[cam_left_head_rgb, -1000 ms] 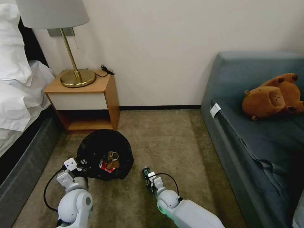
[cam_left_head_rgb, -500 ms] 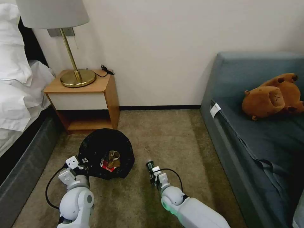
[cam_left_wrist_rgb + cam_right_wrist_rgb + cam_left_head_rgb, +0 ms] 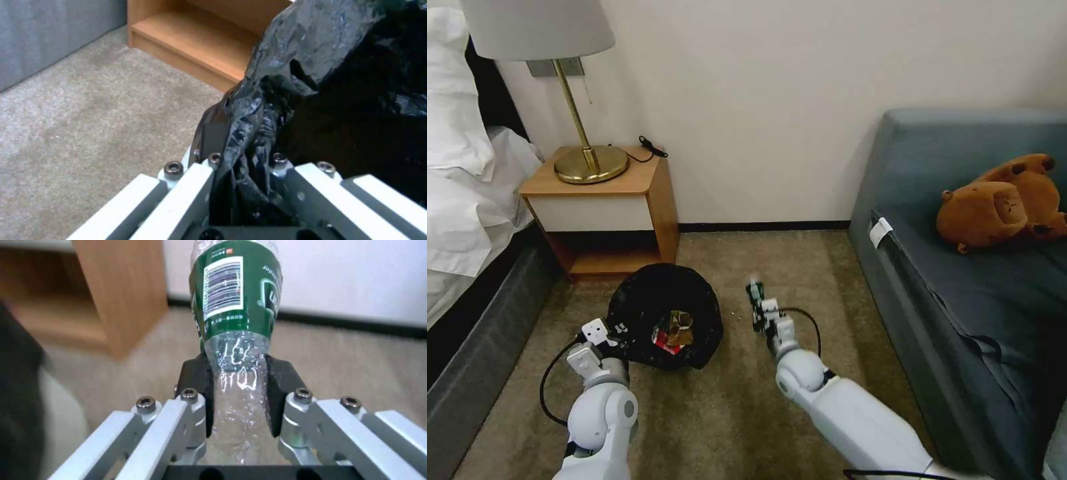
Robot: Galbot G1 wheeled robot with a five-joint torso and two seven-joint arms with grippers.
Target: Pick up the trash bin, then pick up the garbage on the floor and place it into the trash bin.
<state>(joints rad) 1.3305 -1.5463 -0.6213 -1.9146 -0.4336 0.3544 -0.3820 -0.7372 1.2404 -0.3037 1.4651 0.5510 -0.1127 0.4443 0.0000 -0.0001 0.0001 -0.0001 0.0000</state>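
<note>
The trash bin (image 3: 664, 313), lined with a crinkled black bag, stands on the carpet with my left gripper (image 3: 616, 331) shut on its near rim. In the left wrist view the black liner (image 3: 311, 93) is pinched between the fingers (image 3: 213, 133). Inside the bin lie a red-and-white packet (image 3: 662, 340) and a crumpled tan paper (image 3: 679, 328). My right gripper (image 3: 758, 308) is shut on a small clear bottle with a green label (image 3: 236, 303), held above the carpet just right of the bin, bottle end (image 3: 754, 291) pointing away from me.
A wooden nightstand (image 3: 607, 213) with a brass lamp (image 3: 584, 160) stands behind the bin. A bed (image 3: 467, 220) runs along the left. A blue-grey sofa (image 3: 974, 280) with a brown plush toy (image 3: 1004, 200) fills the right. Open carpet (image 3: 787, 267) lies between them.
My right gripper has lifted the bottle and carried it forward, away from me. My left gripper has shifted the bin a little to the right and forward.
</note>
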